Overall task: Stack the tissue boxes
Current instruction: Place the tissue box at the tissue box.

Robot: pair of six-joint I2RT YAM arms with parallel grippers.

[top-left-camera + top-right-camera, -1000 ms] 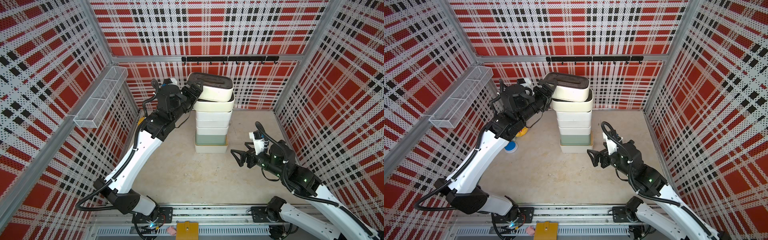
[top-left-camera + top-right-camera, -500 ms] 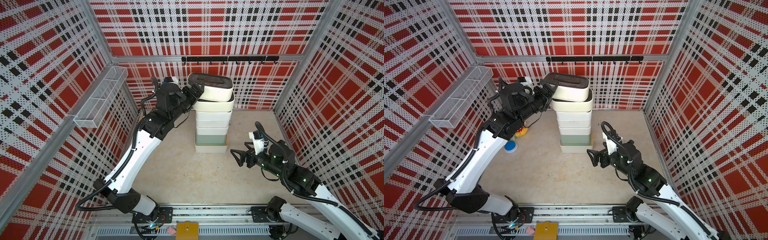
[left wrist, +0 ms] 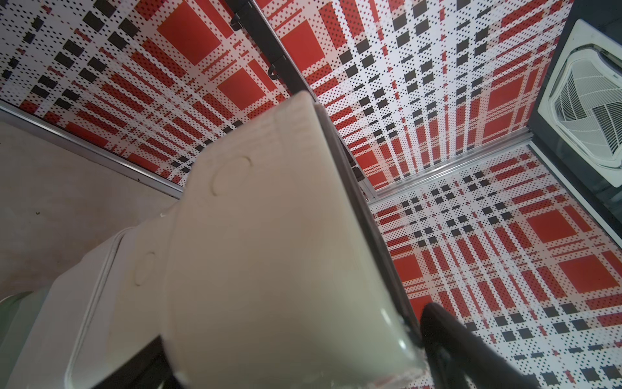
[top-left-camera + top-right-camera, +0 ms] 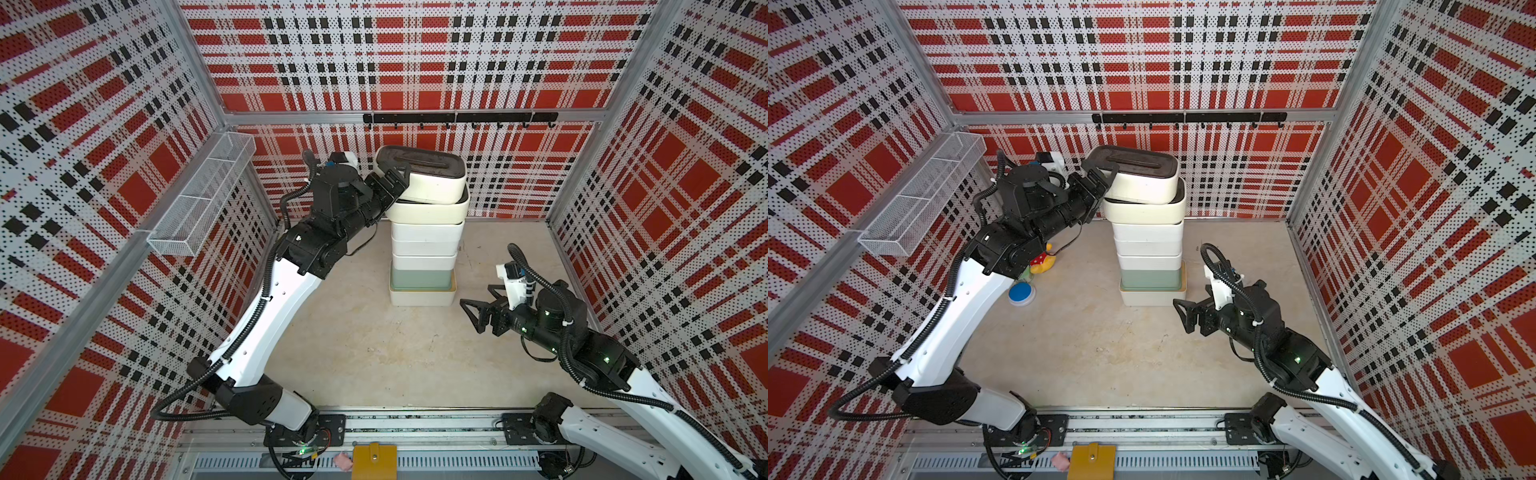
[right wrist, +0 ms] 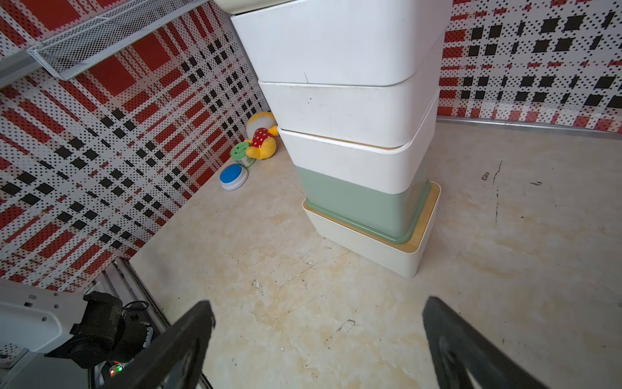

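The tissue boxes stand in one tall stack (image 4: 424, 245) (image 4: 1148, 245) at the back middle. The lowest is white with a tan wood lid (image 5: 373, 246). On it sits the mint-green one (image 5: 363, 205), with white ones above. The top box (image 4: 430, 183) (image 4: 1142, 183) has a dark lid, lies tilted and overhangs the stack to the left. My left gripper (image 4: 395, 183) (image 4: 1102, 178) (image 3: 292, 340) is open and straddles that box's left end, with a thin gap at one finger (image 3: 444, 336). My right gripper (image 4: 473, 316) (image 4: 1183, 316) (image 5: 318, 311) is open and empty, held well above the table to the right of the stack.
A wire basket (image 4: 203, 199) hangs on the left wall and a black hook rail (image 4: 457, 118) runs along the back wall. A yellow-red plush toy (image 4: 1042, 262), a green disc (image 5: 240, 151) and a blue disc (image 4: 1021, 293) lie by the left wall under my left arm.
My left gripper's jaws have spread slightly around the top box's end. The box has stayed tilted on the stack. The right arm has not moved.
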